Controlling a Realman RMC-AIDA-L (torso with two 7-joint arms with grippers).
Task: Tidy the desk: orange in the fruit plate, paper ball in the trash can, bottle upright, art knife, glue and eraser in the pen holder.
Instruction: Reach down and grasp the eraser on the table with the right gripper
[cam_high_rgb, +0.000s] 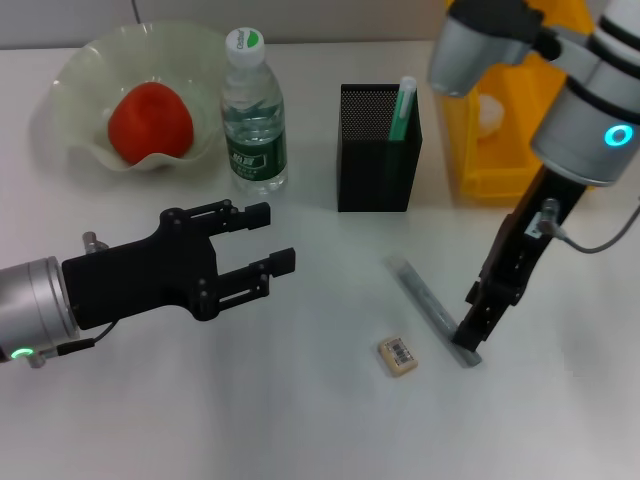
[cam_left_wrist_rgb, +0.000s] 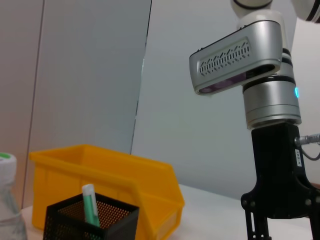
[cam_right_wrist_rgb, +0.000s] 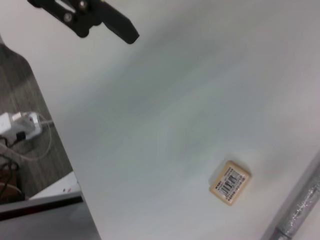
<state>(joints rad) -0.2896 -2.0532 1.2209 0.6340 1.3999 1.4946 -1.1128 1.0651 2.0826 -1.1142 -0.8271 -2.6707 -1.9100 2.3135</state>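
At the desk's far edge the trash can held a pale ball, the fruit plate the orange, the bottle stood, the pen holder kept the glue. Remaining: art knife, under the right gripper, grip unclear, and eraser; left gripper gaped empty.

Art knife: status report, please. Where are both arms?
Right gripper down at art knife's near end, not lifted. Left gripper hovering open, empty. Eraser beside knife, nothing blocking.
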